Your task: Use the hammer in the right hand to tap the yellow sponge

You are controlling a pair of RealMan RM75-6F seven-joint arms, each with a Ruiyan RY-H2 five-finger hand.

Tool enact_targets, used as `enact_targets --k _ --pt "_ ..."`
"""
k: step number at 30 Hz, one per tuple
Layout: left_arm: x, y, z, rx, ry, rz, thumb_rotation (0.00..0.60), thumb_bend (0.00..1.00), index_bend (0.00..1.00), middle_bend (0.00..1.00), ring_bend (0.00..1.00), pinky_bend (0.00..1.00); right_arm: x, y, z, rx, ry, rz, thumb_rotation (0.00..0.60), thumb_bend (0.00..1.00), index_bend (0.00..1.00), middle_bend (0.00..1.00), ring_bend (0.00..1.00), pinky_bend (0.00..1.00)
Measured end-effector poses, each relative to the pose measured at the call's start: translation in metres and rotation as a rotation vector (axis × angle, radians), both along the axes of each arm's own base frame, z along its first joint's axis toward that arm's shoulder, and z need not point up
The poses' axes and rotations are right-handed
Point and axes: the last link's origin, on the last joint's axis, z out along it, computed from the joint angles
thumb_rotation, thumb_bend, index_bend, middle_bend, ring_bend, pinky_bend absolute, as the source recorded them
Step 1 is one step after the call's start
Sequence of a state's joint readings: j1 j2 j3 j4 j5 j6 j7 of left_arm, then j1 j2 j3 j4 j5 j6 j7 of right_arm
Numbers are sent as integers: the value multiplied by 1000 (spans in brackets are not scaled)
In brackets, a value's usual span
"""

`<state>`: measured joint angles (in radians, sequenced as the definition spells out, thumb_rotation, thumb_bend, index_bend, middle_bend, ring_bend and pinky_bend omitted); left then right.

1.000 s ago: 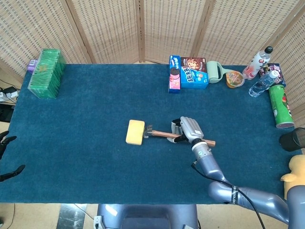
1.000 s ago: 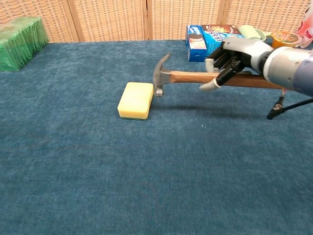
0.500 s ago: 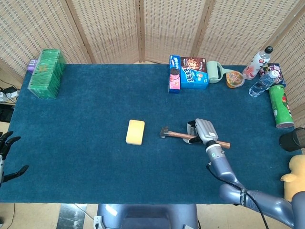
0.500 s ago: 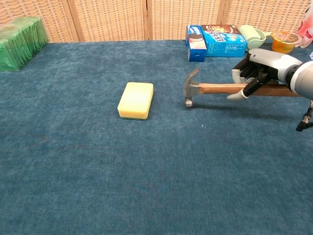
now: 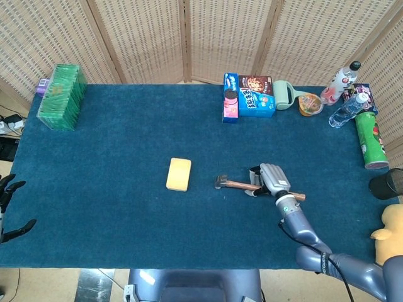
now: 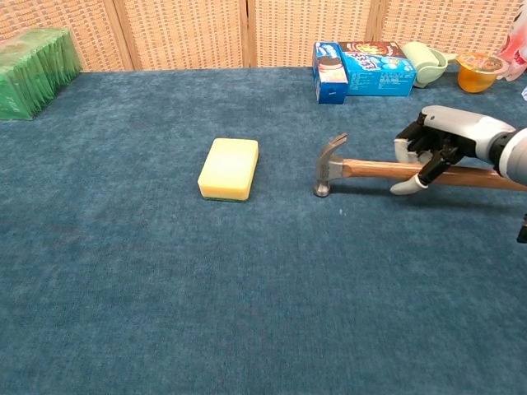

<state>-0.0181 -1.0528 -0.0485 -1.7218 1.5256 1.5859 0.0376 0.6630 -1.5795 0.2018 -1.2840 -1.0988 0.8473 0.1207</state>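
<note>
Right hand (image 6: 436,152) grips claw hammer (image 6: 362,169) mid-handle, head down near the table cloth, well right of yellow sponge (image 6: 230,168). Left hand (image 5: 9,207) off table's left edge, looks empty w/ fingers apart. Risk: hammer set down too hard, hits cloth; handle could twist in the grip. Sponge: flat rectangular block, mid-table.

Bright, even, diffuse light, no glare. Soft faint shadow under the hammer (image 6: 387,169) and sponge (image 6: 229,168). Both views sharp; no motion blur. Head view shows slight wide-angle bowing at table (image 5: 94,189) edges.
</note>
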Motion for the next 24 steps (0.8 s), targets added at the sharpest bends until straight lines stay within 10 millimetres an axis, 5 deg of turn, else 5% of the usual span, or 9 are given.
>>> enact_targets --k 5,11,17,24 --pt "0 -2 0 2 -2 0 600 180 177 97 2 0 -2 1 6 1 -14 14 600 188 204 314 331 298" --pt "1 -4 1 10 -5 -4 600 180 177 97 2 0 -3 2 20 -45 -30 34 600 191 187 303 312 286" --pt "-3 -6 0 15 -12 4 600 180 178 97 1 0 -6 7 39 -141 -48 41 600 284 430 462 469 398" --pt "-11 -10 -4 20 -28 24 600 180 178 97 1 0 -31 29 74 -315 -4 27 600 342 600 622 690 665"
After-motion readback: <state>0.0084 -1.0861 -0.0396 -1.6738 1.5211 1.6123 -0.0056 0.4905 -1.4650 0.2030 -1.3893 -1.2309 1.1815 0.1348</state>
